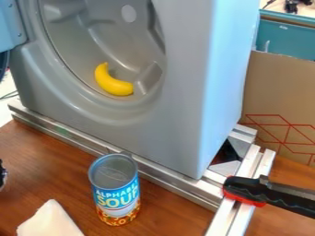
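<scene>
Here, gripper [2, 174] left of can [115, 193]; banana [111, 84] in drum [67, 46].

Over at the left edge, a little below mid-height, I can see a small dark sliver that looks like part of the robot's hand [2, 174]. It's black, with a few paler glints along its rounded side. So little of it pokes in that I can't tell how it's turned or tilted.

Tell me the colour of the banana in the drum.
The banana is yellow, showing best in the camera view.
</scene>
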`<action>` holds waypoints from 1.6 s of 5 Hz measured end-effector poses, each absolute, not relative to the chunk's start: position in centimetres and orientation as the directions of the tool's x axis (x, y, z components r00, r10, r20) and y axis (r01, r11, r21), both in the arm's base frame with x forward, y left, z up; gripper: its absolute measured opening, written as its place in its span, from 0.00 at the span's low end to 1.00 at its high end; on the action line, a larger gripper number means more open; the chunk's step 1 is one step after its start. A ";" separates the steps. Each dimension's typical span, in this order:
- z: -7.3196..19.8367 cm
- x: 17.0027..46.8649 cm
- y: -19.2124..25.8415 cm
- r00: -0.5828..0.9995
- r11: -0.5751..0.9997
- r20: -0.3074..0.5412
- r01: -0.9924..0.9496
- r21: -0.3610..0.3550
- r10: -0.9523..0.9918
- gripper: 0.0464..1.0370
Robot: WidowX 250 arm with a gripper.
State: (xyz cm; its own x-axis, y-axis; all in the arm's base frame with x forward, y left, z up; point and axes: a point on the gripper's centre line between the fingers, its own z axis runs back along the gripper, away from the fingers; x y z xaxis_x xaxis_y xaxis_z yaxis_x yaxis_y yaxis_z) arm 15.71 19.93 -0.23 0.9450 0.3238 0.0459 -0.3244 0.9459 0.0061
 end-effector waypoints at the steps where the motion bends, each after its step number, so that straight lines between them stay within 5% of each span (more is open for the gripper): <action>1: 3.7 16.4 19.3 0.939 0.951 0.165 -0.309 0.021 0.301 0.57; 2: 8.7 18.4 16.1 0.944 0.978 0.286 -0.192 0.081 0.162 0.57; 3: 12.8 18.9 11.6 0.948 0.995 0.313 -0.081 0.058 0.059 0.57; 4: 13.9 19.5 7.3 0.950 0.999 0.311 0.035 0.009 -0.036 0.57; 8: 10.0 19.8 -3.1 0.934 0.935 0.126 0.346 -0.074 -0.335 0.57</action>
